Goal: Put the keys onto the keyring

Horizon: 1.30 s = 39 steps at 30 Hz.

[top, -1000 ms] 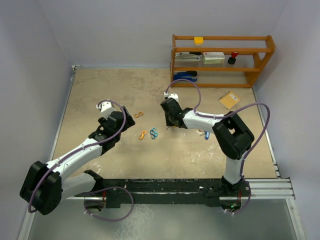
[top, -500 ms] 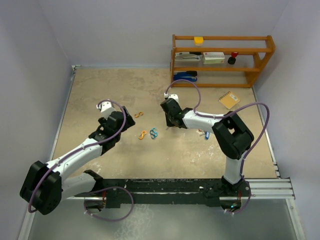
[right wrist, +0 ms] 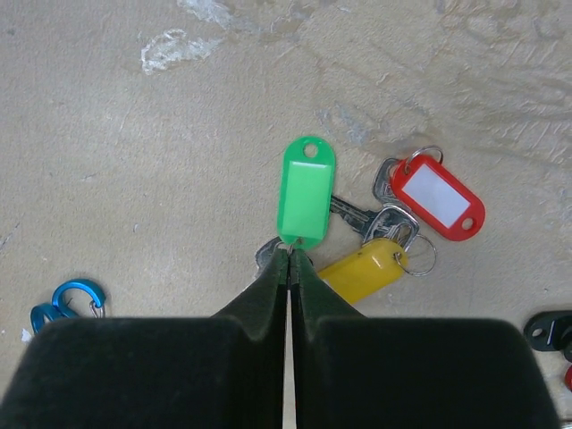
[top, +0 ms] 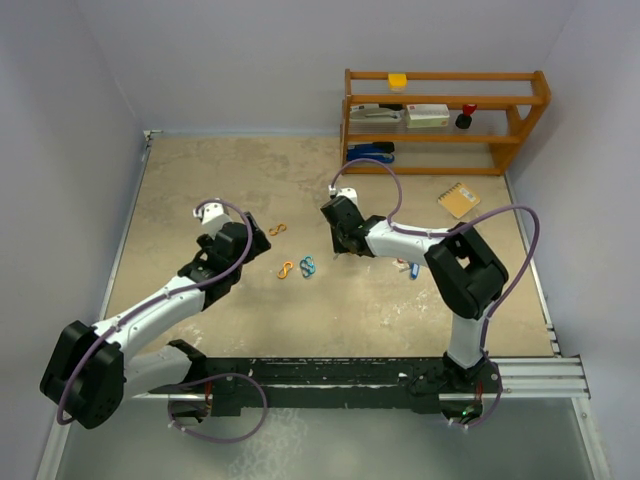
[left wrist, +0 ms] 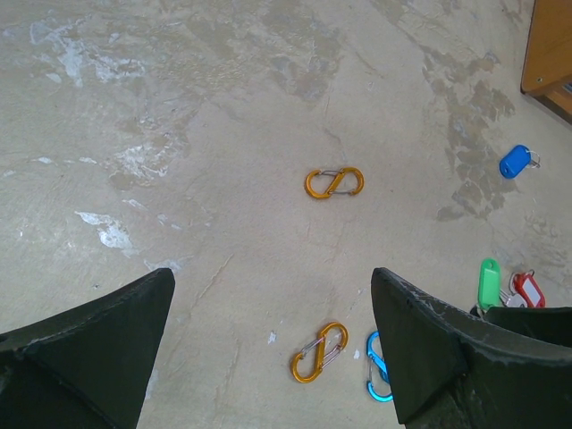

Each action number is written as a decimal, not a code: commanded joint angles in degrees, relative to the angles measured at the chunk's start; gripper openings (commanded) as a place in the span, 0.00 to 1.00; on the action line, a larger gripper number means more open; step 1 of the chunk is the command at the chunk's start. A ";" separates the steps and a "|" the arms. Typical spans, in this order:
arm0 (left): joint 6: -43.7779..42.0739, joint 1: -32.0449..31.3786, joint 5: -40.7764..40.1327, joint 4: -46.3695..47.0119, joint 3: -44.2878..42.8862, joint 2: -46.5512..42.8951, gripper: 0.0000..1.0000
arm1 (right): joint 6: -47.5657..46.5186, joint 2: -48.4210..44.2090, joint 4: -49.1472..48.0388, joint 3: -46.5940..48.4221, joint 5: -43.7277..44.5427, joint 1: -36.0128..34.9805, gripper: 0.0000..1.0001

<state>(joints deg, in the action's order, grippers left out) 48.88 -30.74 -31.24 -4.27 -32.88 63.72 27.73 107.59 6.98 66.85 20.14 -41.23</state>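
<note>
1. The right arm (top: 410,238) reaches from its base toward the middle of the counter (top: 200,180). Its wrist is bent down over the green-tagged key (right wrist: 307,192).
2. The right claw (right wrist: 289,255) is pressed together with no gap. Its tips touch the near end of the green-tagged key; whether the thin ring is caught between them, I cannot tell.
3. The red-tagged key (right wrist: 438,198) and the yellow-tagged key (right wrist: 362,268) lie on the counter just right of the green-tagged key, their metal parts overlapping in one small heap.
4. The left arm (top: 170,295) is stretched low and forward, well to the left of the green-tagged key.
5. The left claw (left wrist: 270,286) is spread wide and holds nothing.
6. An orange clip (left wrist: 319,352) and a blue clip (left wrist: 377,368) lie between the left claw and the green-tagged key.
</note>
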 commanded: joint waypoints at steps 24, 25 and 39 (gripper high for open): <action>-7.78 -0.63 6.72 4.89 0.85 1.05 0.86 | -7.60 -24.04 -13.07 -13.23 -0.20 -0.16 0.00; -7.95 -0.76 6.79 4.82 0.70 1.32 0.86 | -7.74 -24.47 -13.11 -13.50 -0.19 -0.15 0.00; -12.14 -3.56 6.90 6.10 -0.48 6.25 0.85 | -8.38 -28.65 -12.20 -14.55 -0.54 -0.16 0.00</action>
<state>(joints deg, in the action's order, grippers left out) 40.10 -33.43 -24.51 -0.64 -31.59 67.61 20.27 82.04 -3.99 52.60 19.81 -41.23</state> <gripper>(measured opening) 0.854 0.005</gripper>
